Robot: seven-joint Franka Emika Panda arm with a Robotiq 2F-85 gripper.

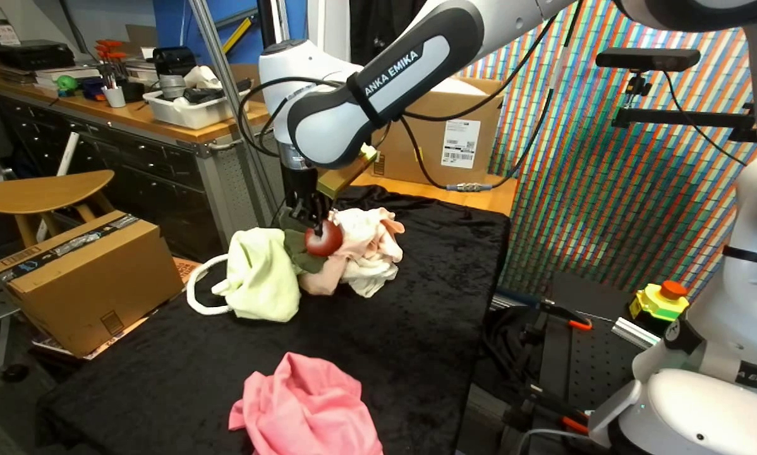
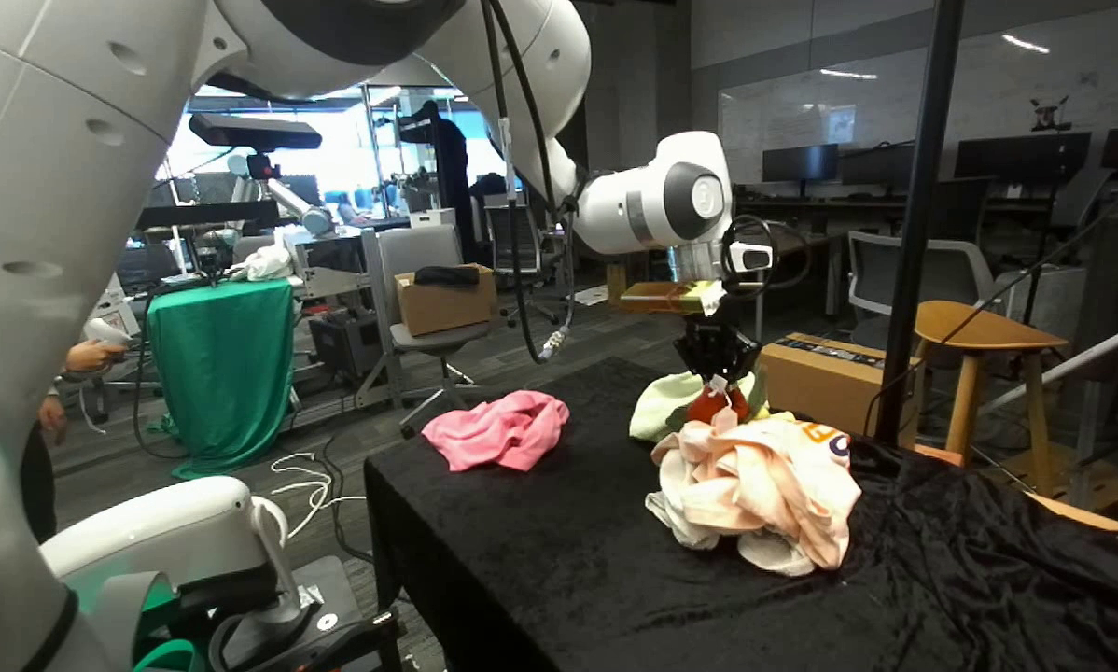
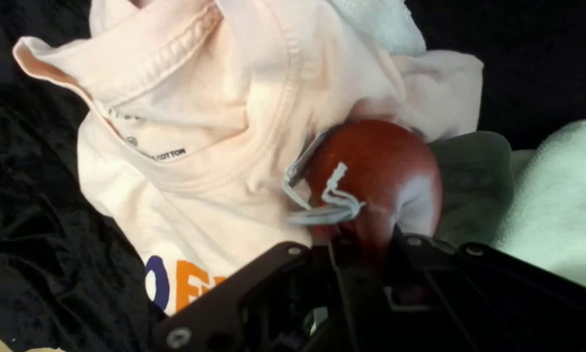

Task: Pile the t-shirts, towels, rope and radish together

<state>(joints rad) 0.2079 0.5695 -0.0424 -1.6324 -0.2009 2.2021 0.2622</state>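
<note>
Wrist view: we see the claw [image 3: 373, 239] nearly closed, pinching the radish [image 3: 371, 151] directly beneath it, between the peach t-shirt [image 3: 210, 205] and the pale-green cloth [image 3: 562, 210], green leaf [image 3: 474, 181] toward the cloth, so we'd guess a straight-down release suits.

Gap over tablecloth [image 2: 578, 513] between pink cloth [image 2: 498, 431] and T-shirt [image 2: 769, 476], green cloth [image 3: 562, 210] crowding hand [image 3: 371, 239]

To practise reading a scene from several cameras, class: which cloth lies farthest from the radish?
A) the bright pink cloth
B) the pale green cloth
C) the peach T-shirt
A: in both exterior views the bright pink cloth lies by itself, black table cover showing between it and the rest, while the pale green cloth and the peach T-shirt lie near the radish.
</note>
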